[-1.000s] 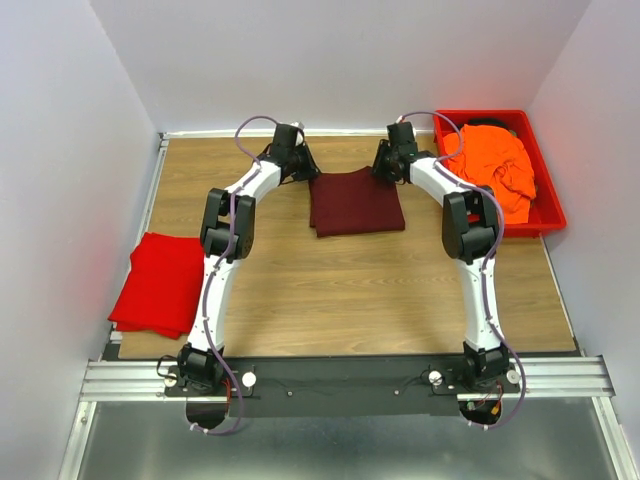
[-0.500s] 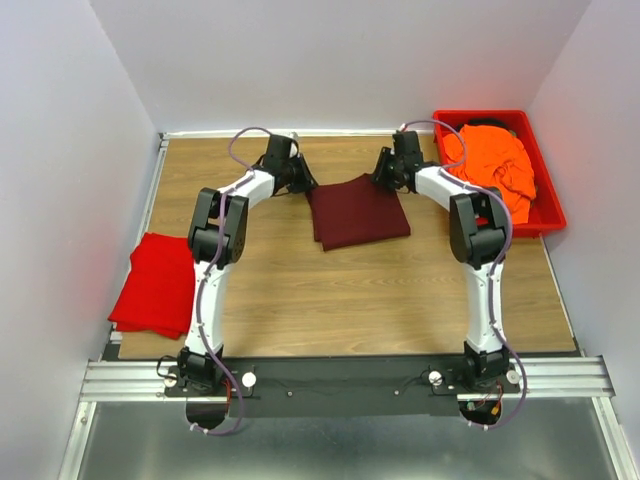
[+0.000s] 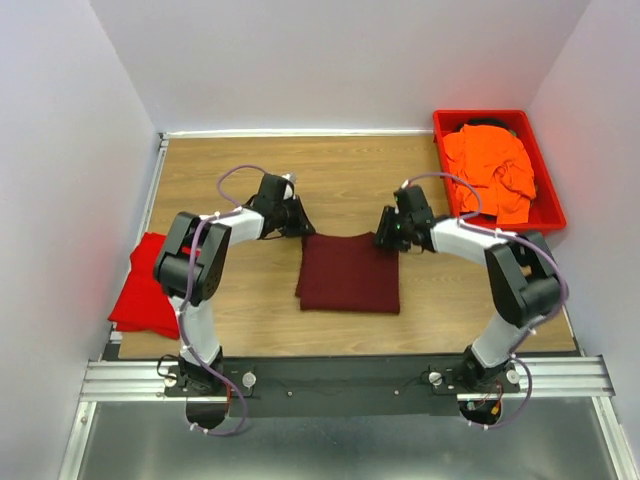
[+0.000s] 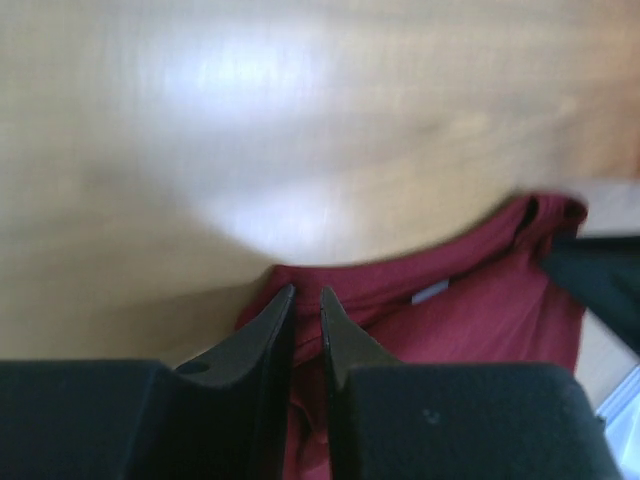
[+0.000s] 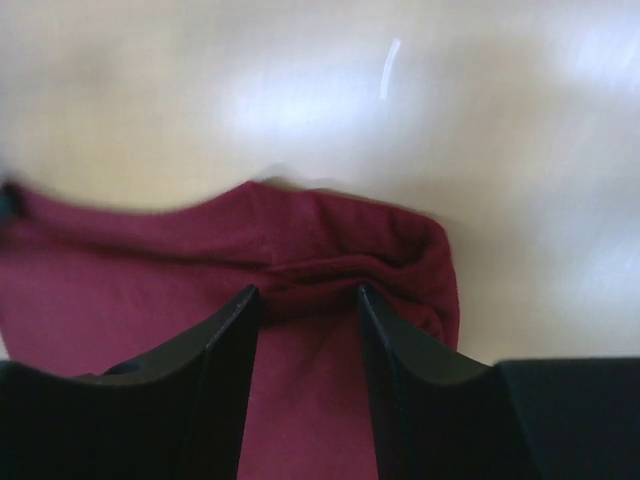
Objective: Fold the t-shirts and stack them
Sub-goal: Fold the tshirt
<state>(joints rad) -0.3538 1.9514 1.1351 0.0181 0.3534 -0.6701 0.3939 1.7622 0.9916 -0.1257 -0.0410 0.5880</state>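
Observation:
The dark maroon t-shirt (image 3: 348, 272) lies folded into a rectangle on the wooden table, near the middle front. My left gripper (image 3: 300, 228) is at its far left corner, jaws pinched on the cloth edge (image 4: 480, 310). My right gripper (image 3: 388, 235) is at the far right corner, its jaws apart over a bunched ridge of the maroon cloth (image 5: 120, 290). The bright red t-shirt (image 3: 150, 290) lies folded at the table's left edge, partly behind my left arm. The bright orange t-shirt (image 3: 495, 170) lies crumpled in the bin.
A rigid red plastic bin (image 3: 480, 114) stands at the far right corner of the table. White walls close in the table on the left, back and right. A metal rail (image 3: 340, 378) runs along the near edge.
Both grippers have dragged the maroon shirt from the far middle of the table toward the near edge. The arms have bent back with it.

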